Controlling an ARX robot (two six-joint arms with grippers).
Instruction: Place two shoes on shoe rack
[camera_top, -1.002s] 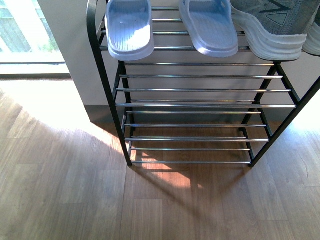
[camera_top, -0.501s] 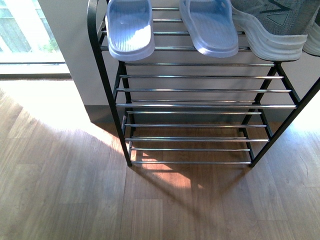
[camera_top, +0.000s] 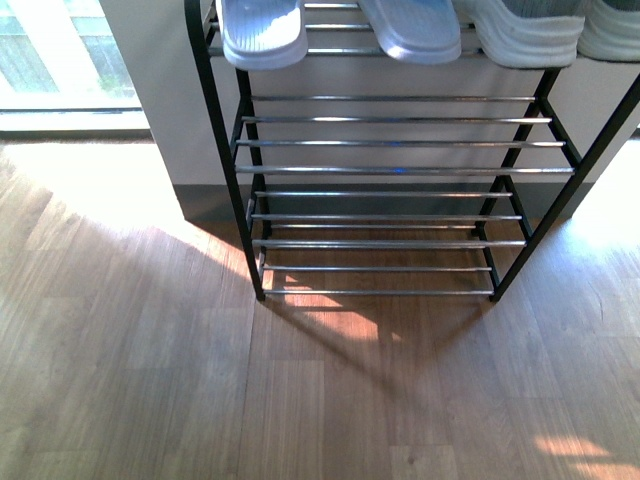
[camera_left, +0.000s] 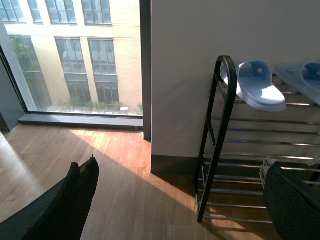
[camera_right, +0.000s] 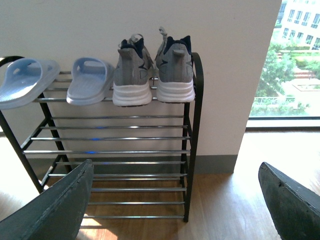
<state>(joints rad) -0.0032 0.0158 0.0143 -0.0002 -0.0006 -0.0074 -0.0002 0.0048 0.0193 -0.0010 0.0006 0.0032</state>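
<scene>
Taking the shoe rack (camera_right: 192, 130) as the landmark and reading along its top tier, the two pale slides (camera_right: 22, 80) sit toward its left end and the grey sneakers (camera_right: 132, 75) stand heels-out at its right end, all resting on the chrome bars. The left gripper (camera_left: 175, 210) and the right gripper (camera_right: 170, 200) both hang in front of the rack, jaws wide and holding nothing. The placing looks finished, so a clean retreat matters: draw both arms straight back, clear of the overhanging slide.
</scene>
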